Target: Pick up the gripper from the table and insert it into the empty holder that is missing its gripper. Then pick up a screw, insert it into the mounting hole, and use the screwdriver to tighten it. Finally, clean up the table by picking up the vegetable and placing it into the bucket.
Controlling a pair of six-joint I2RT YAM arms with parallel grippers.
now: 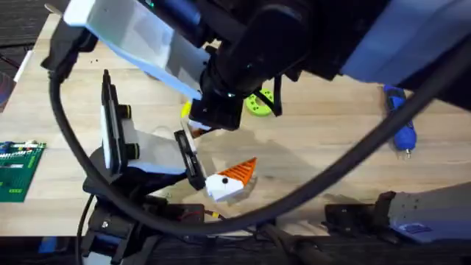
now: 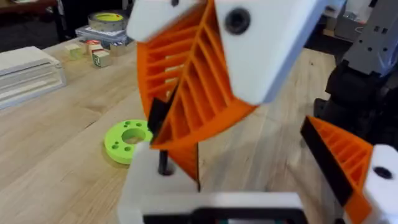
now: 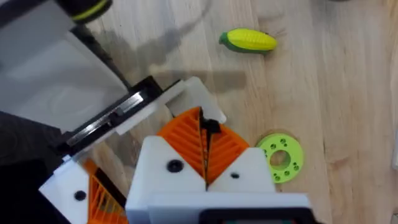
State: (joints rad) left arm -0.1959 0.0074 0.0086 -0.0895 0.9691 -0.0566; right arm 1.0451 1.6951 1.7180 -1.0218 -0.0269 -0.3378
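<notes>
The right claw (image 3: pixel 203 127) is clenched, maybe on something thin and dark, while the vegetable (image 3: pixel 249 40) lies on the table (image 3: pixel 348 81) well beyond it and the screwdriver (image 1: pixel 401 118) lies far off, so tightening and clean-up seem left.

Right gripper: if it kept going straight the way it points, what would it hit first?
Probably the white railed housing just past the right gripper. Depth is unclear, so it might clear that and reach the table.
</notes>
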